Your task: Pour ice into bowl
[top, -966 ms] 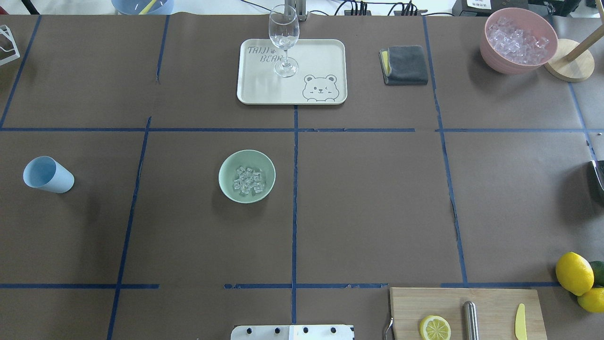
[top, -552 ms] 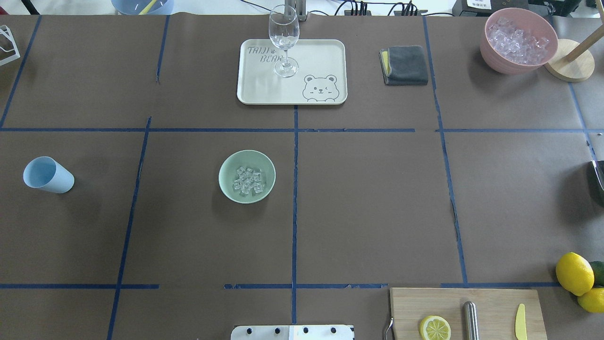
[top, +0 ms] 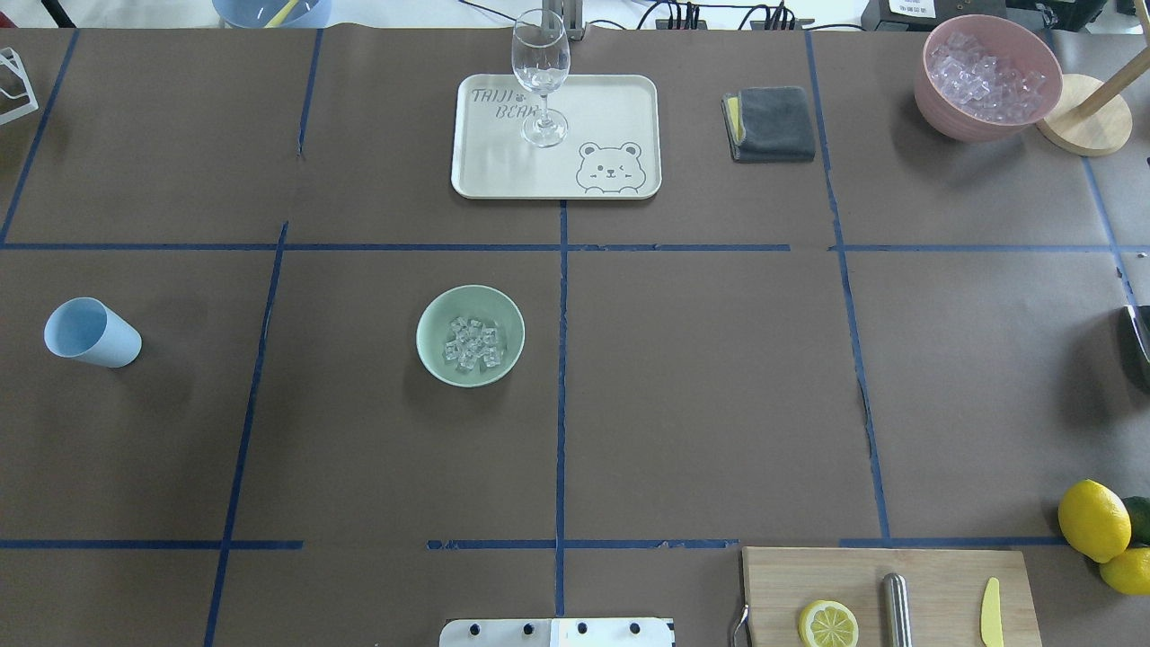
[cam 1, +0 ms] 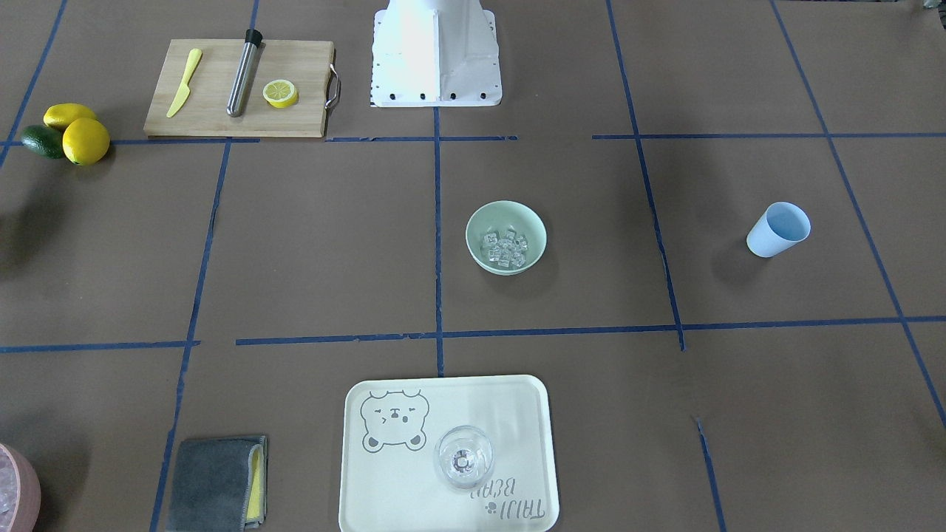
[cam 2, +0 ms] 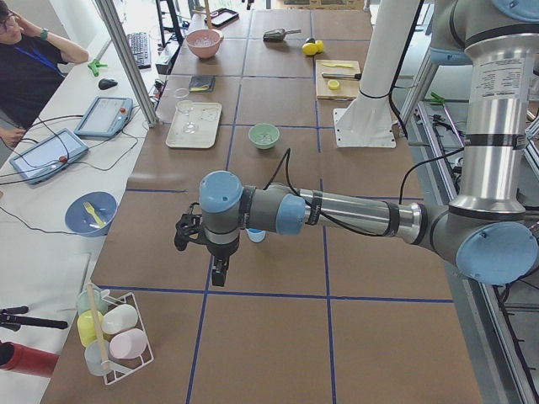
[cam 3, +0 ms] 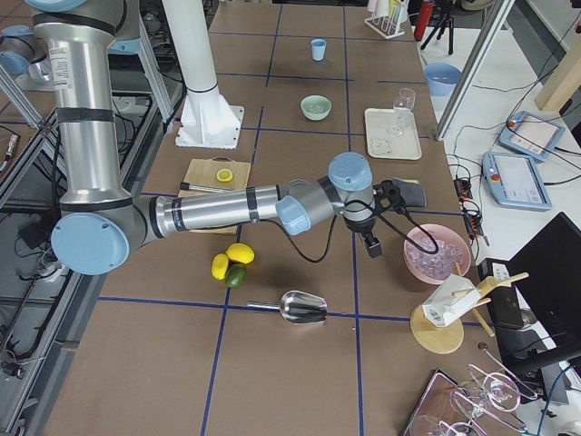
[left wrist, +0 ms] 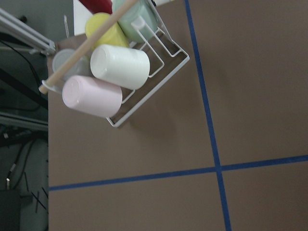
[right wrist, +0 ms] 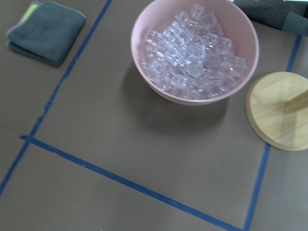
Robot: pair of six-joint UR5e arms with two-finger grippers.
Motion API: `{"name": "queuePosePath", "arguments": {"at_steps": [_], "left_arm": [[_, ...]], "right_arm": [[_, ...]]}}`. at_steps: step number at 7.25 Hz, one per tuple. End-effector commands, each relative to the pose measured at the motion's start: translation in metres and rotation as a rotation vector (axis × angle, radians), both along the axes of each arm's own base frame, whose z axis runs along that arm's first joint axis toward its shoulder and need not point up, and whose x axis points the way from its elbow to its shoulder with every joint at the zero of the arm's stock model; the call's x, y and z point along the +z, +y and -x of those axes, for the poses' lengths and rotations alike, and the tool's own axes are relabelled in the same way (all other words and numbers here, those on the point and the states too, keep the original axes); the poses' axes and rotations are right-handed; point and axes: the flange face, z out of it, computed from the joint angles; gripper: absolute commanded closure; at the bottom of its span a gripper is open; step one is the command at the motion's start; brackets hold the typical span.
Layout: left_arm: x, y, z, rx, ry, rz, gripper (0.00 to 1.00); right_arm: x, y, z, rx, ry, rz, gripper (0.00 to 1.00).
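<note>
The pale mint-green bowl sits left of the table's centre, with a handful of clear ice cubes in it. A light blue cup stands upright far out on the robot's left, with nothing seen inside. My left gripper hangs above the table near that cup and shows only in the exterior left view, so I cannot tell its state. My right gripper hovers beside the pink container, again seen only from the side.
A cream tray carries a wine glass. Nearby are a grey cloth, the pink container of ice, a wooden stand, a cutting board, lemons, a metal scoop and a cup rack. A person sits by the far bench.
</note>
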Motion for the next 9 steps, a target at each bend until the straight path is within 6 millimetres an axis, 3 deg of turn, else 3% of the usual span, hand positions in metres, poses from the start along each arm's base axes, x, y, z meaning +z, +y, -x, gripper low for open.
{"name": "queuePosePath", "arguments": {"at_steps": [1, 2, 6, 7, 9], "left_arm": [[0.008, 0.01, -0.001, 0.016, 0.036, -0.009, 0.0], [0.014, 0.011, -0.001, 0.012, 0.033, 0.006, 0.0], [0.005, 0.009, -0.001, 0.015, 0.02, -0.017, 0.0], [0.004, 0.009, -0.001, 0.015, 0.022, -0.019, 0.0], [0.002, 0.009, -0.002, 0.016, 0.022, -0.023, 0.0]], "right_arm": [[-0.088, -0.009, 0.069, -0.022, -0.085, -0.033, 0.0], [-0.128, -0.013, 0.101, -0.072, -0.108, -0.095, 0.0], [-0.257, 0.007, 0.268, -0.082, -0.211, 0.067, 0.0], [-0.286, 0.017, 0.313, -0.074, -0.164, 0.109, 0.0], [-0.319, 0.065, 0.413, 0.044, -0.14, 0.145, 0.01]]}}
